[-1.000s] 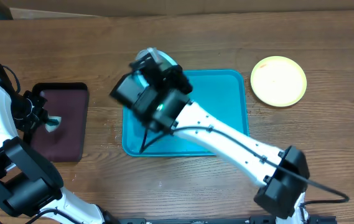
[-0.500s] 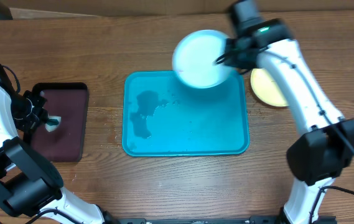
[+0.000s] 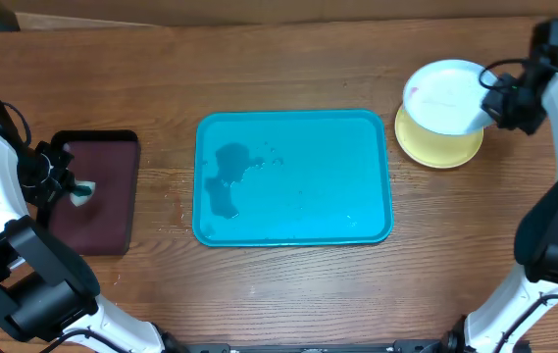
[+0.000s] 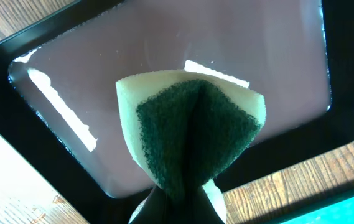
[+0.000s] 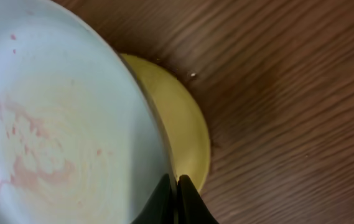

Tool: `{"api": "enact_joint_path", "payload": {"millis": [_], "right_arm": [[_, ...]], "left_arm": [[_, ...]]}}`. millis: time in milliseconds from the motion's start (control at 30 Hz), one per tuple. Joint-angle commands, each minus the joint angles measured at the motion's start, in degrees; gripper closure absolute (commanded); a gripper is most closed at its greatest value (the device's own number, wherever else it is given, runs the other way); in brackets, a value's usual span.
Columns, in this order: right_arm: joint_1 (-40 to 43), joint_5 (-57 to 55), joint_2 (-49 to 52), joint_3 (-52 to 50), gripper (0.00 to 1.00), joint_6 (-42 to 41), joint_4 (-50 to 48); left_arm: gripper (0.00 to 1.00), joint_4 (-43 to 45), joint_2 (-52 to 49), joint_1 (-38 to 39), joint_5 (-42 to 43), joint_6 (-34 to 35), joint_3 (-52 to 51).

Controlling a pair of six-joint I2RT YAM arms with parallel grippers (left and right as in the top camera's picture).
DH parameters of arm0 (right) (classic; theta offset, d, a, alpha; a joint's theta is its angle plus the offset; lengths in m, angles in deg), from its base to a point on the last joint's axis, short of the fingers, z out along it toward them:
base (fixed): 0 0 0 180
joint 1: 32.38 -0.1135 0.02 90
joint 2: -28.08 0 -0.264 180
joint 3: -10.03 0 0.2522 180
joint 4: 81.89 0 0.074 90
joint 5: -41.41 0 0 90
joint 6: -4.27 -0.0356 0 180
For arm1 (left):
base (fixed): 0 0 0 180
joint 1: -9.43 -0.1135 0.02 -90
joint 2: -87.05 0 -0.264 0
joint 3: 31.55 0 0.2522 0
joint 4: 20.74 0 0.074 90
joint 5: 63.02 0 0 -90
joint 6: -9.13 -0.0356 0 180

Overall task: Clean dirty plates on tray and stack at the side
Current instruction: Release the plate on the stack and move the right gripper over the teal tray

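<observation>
My right gripper (image 3: 495, 106) is shut on the rim of a pale mint-white plate (image 3: 442, 95) with faint red smears, held tilted over the yellow-green plate (image 3: 435, 149) at the table's right. In the right wrist view the held plate (image 5: 52, 124) fills the left, the yellow-green plate (image 5: 183, 137) lies under it, and the jaws (image 5: 175, 186) pinch the rim. The turquoise tray (image 3: 377, 176) sits mid-table with no plates on it, only wet patches. My left gripper (image 3: 68, 186) is shut on a sponge (image 4: 189, 124) over the maroon tray (image 3: 97, 211). A third plate is not in view.
The maroon tray with black rim (image 4: 276, 50) lies at the left, under the sponge. Brown cardboard edges the far side of the wooden table (image 3: 288, 294).
My right arm has carried the mint-white plate from over the tray's left end, across its far right corner, to above the yellow-green plate. The left arm has not moved.
</observation>
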Motion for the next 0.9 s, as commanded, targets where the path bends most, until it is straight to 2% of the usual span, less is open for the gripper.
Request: {"api": "enact_joint_path", "payload": {"millis": [0, 233, 333, 467, 567, 700, 733, 867], "right_arm": [[1.73, 3.65, -0.81, -1.77, 0.96, 0.44, -1.7], [1.57, 3.65, -0.68, -4.46, 0.96, 0.44, -3.15], [0.39, 3.67, -0.59, -5.35, 0.86, 0.42, -3.15], [-1.42, 3.74, -0.59, -7.23, 0.66, 0.39, -4.04], [-3.08, 5.6, -0.57, -8.09, 0.65, 0.44, -4.22], [-6.27, 14.45, -0.57, -8.2, 0.65, 0.44, -4.22], [-7.28, 16.94, -0.57, -8.2, 0.63, 0.42, -4.24], [-12.98, 21.59, -0.55, -8.2, 0.43, 0.46, -4.55]], "left_arm": [[0.96, 0.28, 0.48, 0.13, 0.35, -0.96, -0.31], [0.96, 0.48, 0.48, 0.13, 0.37, -0.96, -0.31], [0.95, 0.57, 0.48, 0.13, 0.37, -0.96, -0.31], [0.96, 0.61, 0.48, 0.13, 0.39, -0.96, -0.31], [0.96, 0.83, 0.48, 0.2, 0.44, -0.96, -0.31], [0.96, 1.92, 0.48, 1.36, 0.61, -1.81, -0.63], [0.95, 2.58, 0.48, 1.84, 1.03, -2.93, -0.87], [0.95, 6.58, 0.48, 4.59, 1.88, -5.55, -3.17]]}}
